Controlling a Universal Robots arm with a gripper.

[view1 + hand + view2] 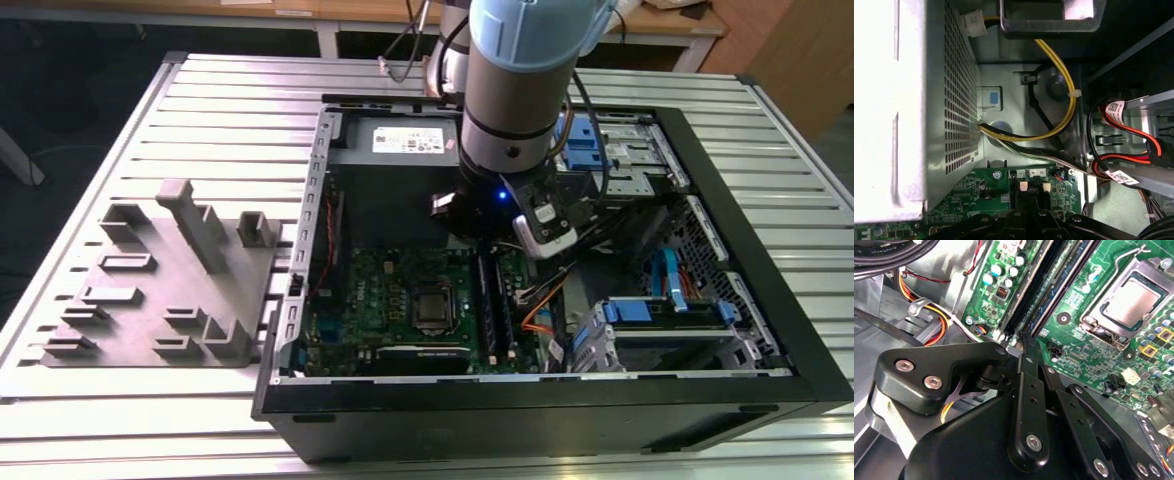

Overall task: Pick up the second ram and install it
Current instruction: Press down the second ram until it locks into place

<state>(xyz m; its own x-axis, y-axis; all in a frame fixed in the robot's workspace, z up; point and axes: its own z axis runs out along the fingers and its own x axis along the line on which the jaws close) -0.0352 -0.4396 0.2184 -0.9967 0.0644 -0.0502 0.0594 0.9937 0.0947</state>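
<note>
My gripper hangs inside the open computer case, just off the end of the long black memory slots on the green motherboard. Its fingers are shut together with nothing between them. In the first wrist view the gripper sits just before the slots' white end latches. A long dark stick, which looks like the second ram, stands on edge in the slot row beside the processor socket. In the exterior view the ram is a dark strip below the arm's wrist.
A grey holder block stands on the slatted table at the exterior view's left. The grey perforated power supply is close to the gripper. Yellow cables and red cables run along the case floor. Blue drive brackets fill the case's right.
</note>
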